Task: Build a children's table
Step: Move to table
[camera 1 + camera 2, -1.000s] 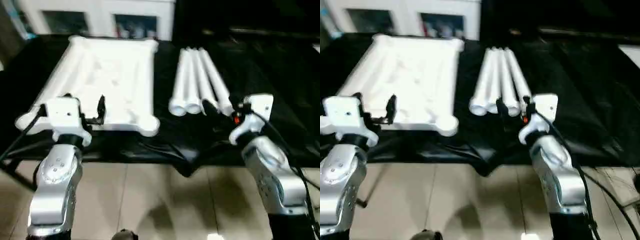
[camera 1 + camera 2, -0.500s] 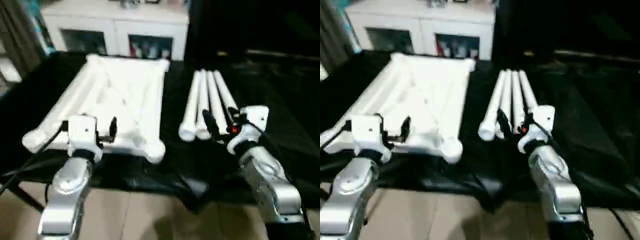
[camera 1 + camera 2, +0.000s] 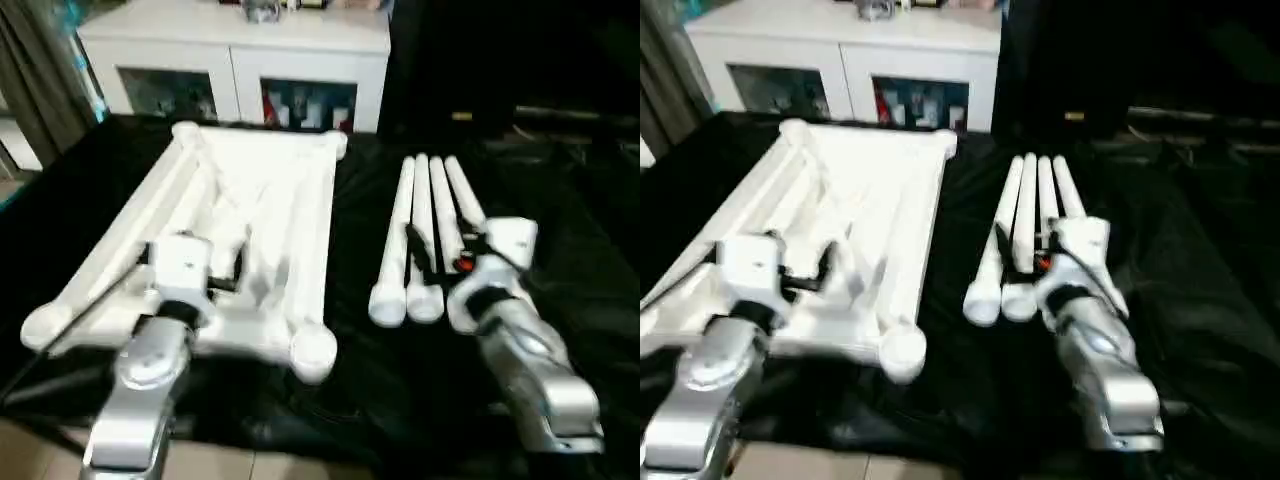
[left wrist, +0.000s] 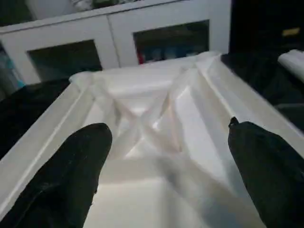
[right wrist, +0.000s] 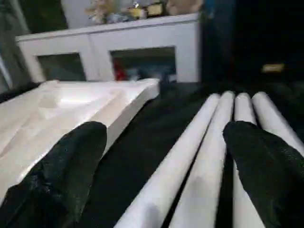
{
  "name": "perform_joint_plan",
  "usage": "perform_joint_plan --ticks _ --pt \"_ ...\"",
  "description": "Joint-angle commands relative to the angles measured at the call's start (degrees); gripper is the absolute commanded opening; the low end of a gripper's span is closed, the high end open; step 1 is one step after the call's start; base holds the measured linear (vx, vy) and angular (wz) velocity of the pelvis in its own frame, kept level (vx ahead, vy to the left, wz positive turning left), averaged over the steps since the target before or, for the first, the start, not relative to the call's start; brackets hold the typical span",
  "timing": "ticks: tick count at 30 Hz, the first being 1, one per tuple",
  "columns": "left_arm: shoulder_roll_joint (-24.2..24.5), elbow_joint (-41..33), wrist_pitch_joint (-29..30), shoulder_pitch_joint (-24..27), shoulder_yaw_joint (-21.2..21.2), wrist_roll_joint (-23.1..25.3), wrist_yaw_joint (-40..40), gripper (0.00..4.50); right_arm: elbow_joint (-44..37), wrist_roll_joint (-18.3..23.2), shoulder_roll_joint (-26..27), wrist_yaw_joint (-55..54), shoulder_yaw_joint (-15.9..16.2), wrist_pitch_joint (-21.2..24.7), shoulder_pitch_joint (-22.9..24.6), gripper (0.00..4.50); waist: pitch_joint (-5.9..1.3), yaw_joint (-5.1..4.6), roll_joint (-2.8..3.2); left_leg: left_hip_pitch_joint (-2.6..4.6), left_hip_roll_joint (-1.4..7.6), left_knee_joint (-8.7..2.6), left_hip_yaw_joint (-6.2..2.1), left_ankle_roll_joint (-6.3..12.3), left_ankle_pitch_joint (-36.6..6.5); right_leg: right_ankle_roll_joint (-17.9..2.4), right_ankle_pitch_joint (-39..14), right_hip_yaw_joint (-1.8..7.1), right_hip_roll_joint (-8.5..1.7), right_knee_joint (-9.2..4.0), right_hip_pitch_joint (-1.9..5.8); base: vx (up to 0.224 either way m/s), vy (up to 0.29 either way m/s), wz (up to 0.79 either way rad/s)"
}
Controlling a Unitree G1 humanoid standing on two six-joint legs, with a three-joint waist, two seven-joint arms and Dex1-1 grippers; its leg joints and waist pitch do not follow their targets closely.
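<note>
The children's table lies in parts on a black-covered table. Its white tabletop [image 3: 262, 215] is upside down at the left, ribs up, with round sockets at the corners [image 3: 313, 350]. Several white tubular legs [image 3: 425, 225] lie side by side at the right, flared ends toward me. My left gripper [image 4: 164, 130] hovers open over the near part of the tabletop's underside, its black fingers [image 4: 71, 166] spread wide with nothing between them. My right gripper [image 5: 164, 130] hangs open just above the near ends of the legs [image 5: 209, 156], holding nothing.
A white cabinet [image 3: 240, 60] with glass-fronted shelves stands behind the table. Black cloth [image 3: 570, 230] covers the table to the right of the legs and in front of both parts. A curtain [image 3: 40, 70] hangs at the far left.
The view has shifted forward and tilted. Both arms have reached farther out: the left gripper from the tabletop's near edge to over its ribs, the right farther over the legs' near ends.
</note>
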Motion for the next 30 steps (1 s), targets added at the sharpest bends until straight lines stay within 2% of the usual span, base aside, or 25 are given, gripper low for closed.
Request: perform_joint_plan --ticks 1,2,3,4,5,6,7,8,9,10,11,12,13,14,15,16,17,18,19,21,22,24,25,29,30 --pt "1.1 0.2 0.0 -0.5 1.4 -0.4 -1.3 4.46 -1.9 0.5 1.0 -0.2 1.0 0.5 -0.8 4.43 -2.00 1.41 1.07 -3.38 3.73 -3.94 -0.76 -0.74 6.8 -17.5 -15.1 3.93 -7.69 -8.01 5.39 0.120 0.020 -0.02" --pt "1.2 0.3 0.2 -0.7 1.4 -0.7 -1.8 4.46 -2.1 1.0 1.2 0.1 0.9 0.6 -0.8 4.43 -2.28 1.05 2.05 -2.73 4.82 -6.53 -0.61 -0.24 7.7 -16.2 -16.2 2.26 -6.15 -7.78 5.44 0.120 0.020 -0.02" --pt "1.2 0.2 1.3 -0.9 1.4 -2.9 -3.9 4.46 -2.2 1.1 0.6 1.4 1.3 0.8 -1.0 4.43 -1.98 -0.33 4.88 -0.87 6.96 -10.79 -2.08 0.65 1.0 -10.7 -15.0 -0.94 -0.32 -4.64 3.10 0.125 0.082 -0.04" --pt "1.2 0.2 1.9 -1.1 1.5 -4.1 -5.0 4.46 -2.2 1.1 0.2 2.0 1.5 0.9 -1.2 4.43 -2.27 -2.19 4.93 4.16 10.11 -12.12 -5.56 3.71 -8.4 -7.8 -11.0 -1.68 0.75 0.20 -0.40 0.153 0.093 -0.01" --pt "2.8 -0.4 2.3 -1.1 0.2 -6.6 -10.0 4.46 -2.5 1.4 -1.8 6.4 2.9 0.1 -1.5 4.43 -3.12 -2.56 5.48 5.94 10.58 -12.13 -6.63 5.65 -9.8 -6.6 -8.0 -1.74 0.31 1.36 -1.38 0.153 0.093 -0.01" --pt "3.6 -0.7 1.7 -1.1 -0.5 -7.2 -12.0 4.46 -2.5 1.8 -2.5 7.9 3.2 0.3 -1.7 4.43 -3.34 -2.83 5.20 6.84 10.68 -10.73 -7.56 12.45 -0.8 -2.9 -3.1 -1.29 -0.20 2.68 -3.47 0.139 0.058 0.05" --pt "5.6 -0.9 -0.3 -1.2 -2.1 -7.7 -15.9 4.46 -2.6 2.9 -3.8 11.0 3.6 0.9 -2.0 4.43 -3.17 -2.20 4.94 6.04 10.16 -8.80 -6.65 18.88 15.8 -0.4 2.3 -0.08 -1.73 2.72 -5.05 0.095 0.029 0.06" --pt "5.7 -0.9 -0.2 -1.3 -2.2 -7.7 -16.1 4.46 -2.6 2.9 -4.0 11.2 3.7 1.0 -2.0 4.43 -3.40 -1.81 3.93 5.30 9.29 -7.31 -5.51 19.79 22.0 -0.5 6.1 1.03 -2.88 0.90 -4.99 0.095 0.029 0.06" --pt "8.4 0.6 0.2 -2.5 -4.3 -7.6 -20.6 4.46 -2.4 3.9 -6.7 16.0 4.5 2.2 -2.9 4.43 -3.57 -0.95 2.39 0.53 4.46 -4.83 -2.06 15.17 27.1 -2.5 17.7 3.22 -5.10 -1.58 -1.21 0.070 -0.002 0.06" --pt "10.0 1.5 -0.1 -3.1 -5.4 -7.2 -22.9 4.46 -2.5 4.1 -8.1 18.2 5.0 2.6 -3.2 4.43 -4.57 0.21 1.14 -1.98 2.37 -4.33 -0.78 10.55 26.9 -5.9 33.1 4.71 -5.41 -0.41 1.70 0.000 0.000 0.00" --pt "10.4 1.8 -0.1 -3.4 -5.6 -7.1 -23.5 4.46 -2.5 4.2 -8.5 18.8 5.1 2.7 -3.3 4.43 -4.74 0.38 1.02 -2.90 2.58 -4.67 -0.90 8.42 26.9 -6.5 40.9 4.85 -5.35 0.42 2.58 0.000 0.000 0.00" --pt "12.4 3.7 -0.9 -4.9 -6.5 -7.1 -27.4 4.46 -2.3 4.3 -10.5 22.0 5.8 3.2 -3.9 4.43 -4.82 0.52 1.40 -3.24 2.98 -5.68 -0.72 4.63 23.6 -6.0 48.5 3.92 -4.55 0.73 2.94 0.000 0.000 0.00" --pt "13.5 5.2 -1.7 -6.1 -6.8 -7.7 -30.3 4.46 -1.9 4.1 -11.6 23.7 6.1 3.3 -4.4 4.43 -4.27 0.39 2.16 -2.59 3.39 -6.48 -0.76 1.39 17.1 -6.2 42.1 3.10 -3.87 -0.10 2.47 0.000 0.000 0.00" --pt "14.4 6.5 -2.3 -7.2 -6.9 -8.3 -33.0 4.18 -1.5 4.1 -12.6 25.2 6.5 3.2 -4.9 4.43 -3.98 0.19 2.42 -2.29 3.76 -6.93 -0.88 0.16 13.8 -6.8 36.1 2.84 -3.66 -0.60 2.31 -0.051 -0.058 -0.02" --pt "16.6 9.0 -3.8 -9.0 -7.2 -9.4 -38.2 4.18 -0.8 4.4 -14.3 27.9 7.1 3.2 -5.8 4.43 -3.45 -0.16 2.84 -1.79 4.56 -7.81 -1.27 -1.54 7.4 -8.7 22.3 2.53 -3.51 -1.38 2.17 0.000 0.000 0.00" --pt "16.6 9.0 -3.8 -9.0 -7.2 -9.4 -38.2 4.10 -0.8 4.4 -14.3 27.9 7.1 3.2 -5.8 4.43 -3.12 -0.47 3.57 -1.42 5.49 -8.58 -1.41 -2.52 3.0 -11.1 11.8 2.55 -3.64 -1.77 2.05 -0.070 -0.025 -0.05" --pt "17.8 10.2 -4.2 -9.9 -7.4 -9.8 -40.6 4.08 -0.5 4.8 -15.0 29.1 7.2 3.4 -6.1 4.43 -3.03 -0.57 3.87 -1.23 5.95 -8.79 -1.51 -2.70 1.5 -12.3 8.8 2.54 -3.82 -2.05 1.97 0.000 0.000 0.00" --pt "19.4 11.5 -4.7 -10.8 -7.7 -10.2 -43.6 3.86 -0.6 5.3 -15.6 30.5 7.5 3.7 -6.4 4.43 -2.66 -0.57 3.67 -0.67 6.37 -9.03 -1.22 -2.25 -1.4 -14.0 4.7 2.88 -4.08 -2.78 1.45 0.000 0.000 0.00" --pt "21.8 13.6 -5.2 -12.2 -8.6 -10.2 -47.7 3.76 -0.9 5.8 -16.8 32.7 8.3 4.0 -6.6 4.43 -2.16 -0.65 3.68 -0.43 6.53 -9.60 -0.86 -2.18 -5.9 -15.3 -0.6 3.03 -4.30 -3.28 1.45 0.000 0.000 0.00" --pt "23.8 15.4 -5.1 -13.5 -9.6 -10.1 -51.1 3.63 -1.0 6.0 -17.7 34.8 8.8 4.1 -6.8 4.43 -1.73 -0.63 3.63 -0.02 6.73 -10.13 -0.27 -3.35 -12.4 -14.7 -11.2 3.16 -4.67 -4.21 1.34 -0.064 -0.022 0.07" --pt "26.3 17.7 -5.8 -14.9 -11.1 -9.2 -54.8 3.52 -1.1 5.9 -18.9 37.0 9.6 4.2 -7.1 4.43 -1.34 -0.53 3.05 0.17 6.70 -10.52 0.07 -3.50 -14.0 -13.2 -16.8 3.36 -4.73 -5.01 1.21 -0.052 -0.023 0.05" --pt "29.2 22.2 -7.9 -17.3 -13.4 -7.1 -59.8 3.30 -0.7 5.5 -20.3 40.1 10.6 4.3 -7.7 4.43 -1.82 -0.43 3.40 0.65 6.90 -10.54 0.67 -4.21 -12.1 -12.3 -17.5 3.61 -4.82 -4.98 1.01 0.000 0.000 0.00" --pt "29.2 22.2 -7.9 -17.3 -13.4 -7.1 -59.8 3.23 -0.7 5.5 -20.3 40.1 10.6 4.3 -7.7 4.43 -2.06 -0.36 3.40 0.23 7.02 -10.67 0.77 -3.87 -8.3 -12.5 -13.4 3.46 -4.79 -4.74 1.43 0.000 0.000 0.00" --pt "31.2 32.6 -13.2 -22.4 -17.3 -1.0 -63.9 2.95 -1.1 5.2 -22.2 43.9 12.8 4.9 -8.3 4.43 -2.39 -0.16 3.31 0.01 6.99 -10.54 1.43 -2.51 -4.0 -13.7 -6.6 3.19 -4.46 -4.67 1.34 0.000 0.000 0.00" --pt "31.1 34.7 -14.2 -23.4 -17.7 -0.1 -64.0 2.84 -1.5 5.2 -22.6 44.6 13.3 5.1 -8.2 4.43 -2.68 -0.09 3.36 -0.19 7.03 -10.31 1.52 -2.36 -2.1 -14.3 -3.1 3.10 -4.59 -4.15 1.65 0.000 0.000 0.00"
